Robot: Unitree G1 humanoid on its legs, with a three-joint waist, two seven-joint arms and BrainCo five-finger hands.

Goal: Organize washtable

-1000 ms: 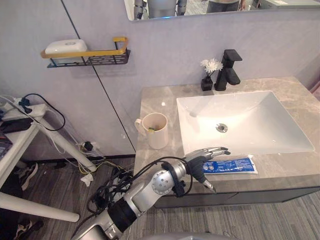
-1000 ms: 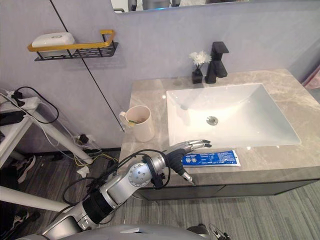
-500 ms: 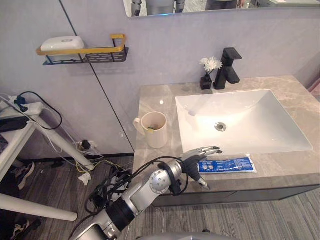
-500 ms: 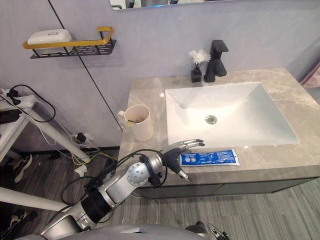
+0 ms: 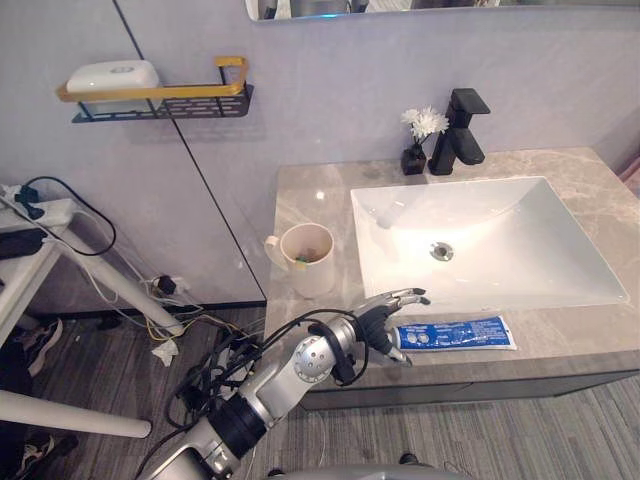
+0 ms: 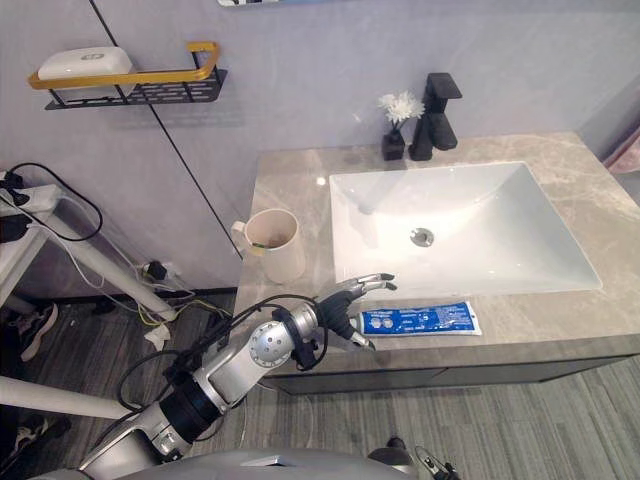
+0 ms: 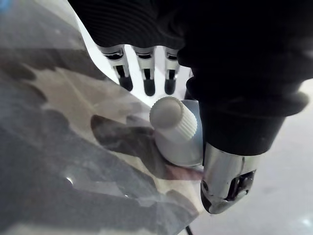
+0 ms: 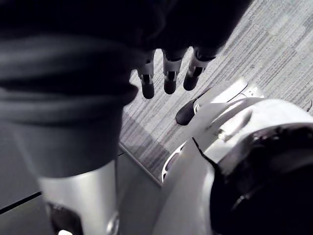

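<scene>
Left hand (image 5: 378,318) sits at the counter's (image 5: 312,200) front edge, fingers loosely extended, thumb apart, nothing clamped. Toothpaste tube (image 5: 462,331) lies flat at the hand's 3 o'clock, along the sink's (image 5: 520,230) front rim. Its white cap (image 7: 172,120) lies between my thumb and fingers, just beside the thumb. Cup (image 5: 308,260) stands at 11 o'clock. Right hand (image 8: 169,78) hangs straight-fingered, empty.

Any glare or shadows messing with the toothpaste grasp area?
Left eye view: small glint on the countertop beyond the cup, none seen on the toothpaste tube. Left wrist view: the left robot hand casts a dark shadow under the tube's white cap.
</scene>
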